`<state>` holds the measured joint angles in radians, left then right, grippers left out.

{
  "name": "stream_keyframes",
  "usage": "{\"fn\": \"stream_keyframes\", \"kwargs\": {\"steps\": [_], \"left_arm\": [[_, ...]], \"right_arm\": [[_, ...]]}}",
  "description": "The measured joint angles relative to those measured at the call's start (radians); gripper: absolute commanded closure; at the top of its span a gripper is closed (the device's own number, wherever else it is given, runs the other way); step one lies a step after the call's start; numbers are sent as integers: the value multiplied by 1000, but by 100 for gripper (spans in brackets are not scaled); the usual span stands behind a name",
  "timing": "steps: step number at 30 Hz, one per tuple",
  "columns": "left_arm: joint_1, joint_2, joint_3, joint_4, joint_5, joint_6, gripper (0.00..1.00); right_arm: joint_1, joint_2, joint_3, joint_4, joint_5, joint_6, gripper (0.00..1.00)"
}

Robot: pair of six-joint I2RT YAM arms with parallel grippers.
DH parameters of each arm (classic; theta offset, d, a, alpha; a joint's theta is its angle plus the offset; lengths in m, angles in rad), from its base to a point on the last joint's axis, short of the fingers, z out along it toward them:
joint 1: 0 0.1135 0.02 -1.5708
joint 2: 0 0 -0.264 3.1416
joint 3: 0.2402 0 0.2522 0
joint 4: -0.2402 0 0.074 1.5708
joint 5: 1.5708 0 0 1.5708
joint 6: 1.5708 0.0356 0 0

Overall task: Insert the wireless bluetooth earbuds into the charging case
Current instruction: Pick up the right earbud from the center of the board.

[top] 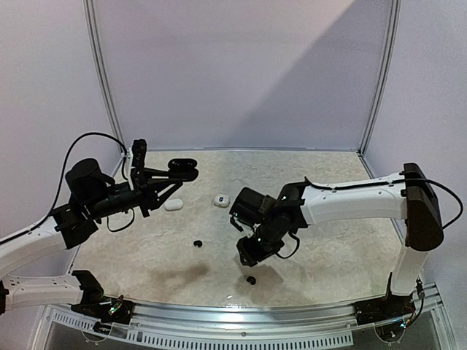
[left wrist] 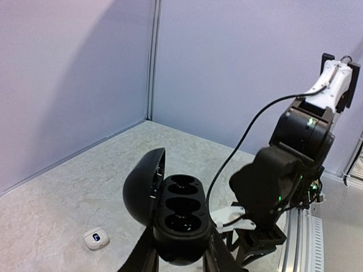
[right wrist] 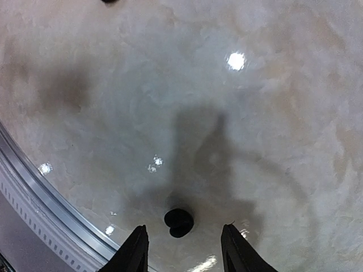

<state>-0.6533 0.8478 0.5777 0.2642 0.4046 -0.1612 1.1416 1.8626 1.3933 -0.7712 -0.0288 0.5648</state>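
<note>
My left gripper (top: 169, 176) is shut on a black charging case (top: 183, 170) and holds it above the table at the back left. In the left wrist view the case (left wrist: 181, 218) is open, its lid up on the left and its wells empty, between my fingers (left wrist: 136, 258). One black rounded earbud (top: 251, 280) lies near the front edge. My right gripper (top: 246, 257) hovers over it, open; in the right wrist view the earbud (right wrist: 179, 222) lies on the table between the fingertips (right wrist: 138, 237). A second black earbud (top: 197, 243) lies mid-table.
Two white pebble-like cases (top: 174, 205) (top: 220, 199) lie at the back centre; one with a blue light shows in the left wrist view (left wrist: 96, 238). A metal rail (right wrist: 51, 198) runs along the table's front edge, close to the right gripper. Walls close the back and sides.
</note>
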Motion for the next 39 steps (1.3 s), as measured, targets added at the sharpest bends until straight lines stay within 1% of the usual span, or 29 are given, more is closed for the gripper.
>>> {"fn": "stream_keyframes", "kwargs": {"steps": [4,8,15,33,36,39], "left_arm": [[-3,-11,-10,8,-4,-5,100],[-8,-26,-19,11,-8,-6,100],[-9,-42,-25,10,-13,-5,100],[-10,-36,-26,6,-13,1,100],[-10,-35,-26,6,-13,5,100],[-10,-35,-26,5,-13,11,100]], "right_arm": [[43,50,-5,-16,-8,23,69],[45,53,-41,-13,-10,49,72],[48,53,-93,-14,-10,81,73],[48,74,-87,40,-57,58,74],[48,74,-87,47,-67,53,79],[50,77,-87,66,-87,44,86]]}}
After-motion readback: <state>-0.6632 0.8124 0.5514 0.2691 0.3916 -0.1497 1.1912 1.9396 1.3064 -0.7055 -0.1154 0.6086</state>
